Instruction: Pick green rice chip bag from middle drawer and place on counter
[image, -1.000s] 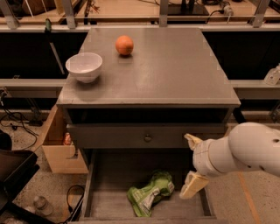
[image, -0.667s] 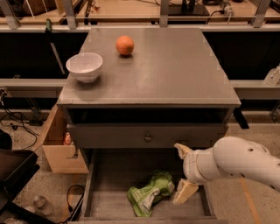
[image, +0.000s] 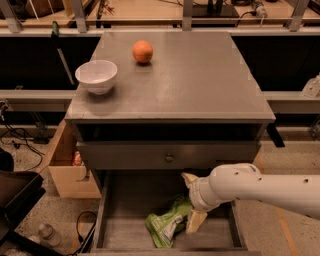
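Note:
The green rice chip bag (image: 167, 224) lies wrinkled on the bottom of the open middle drawer (image: 125, 210), near its centre. My gripper (image: 192, 202) reaches in from the right on a white arm and hangs over the bag's right end. One cream finger (image: 196, 221) points down beside the bag, the other (image: 189, 178) points up and left, so the fingers are spread open. Nothing is held. The grey counter (image: 200, 80) is above the drawer.
A white bowl (image: 96, 76) stands on the counter's left side and an orange (image: 142, 51) at its back. A drawer front with a round knob (image: 169, 158) sits just above the open drawer. A cardboard box (image: 67, 170) stands on the floor at the left.
My gripper and arm have moved left, from the drawer's right side to right over the bag's right end. The bag has not moved.

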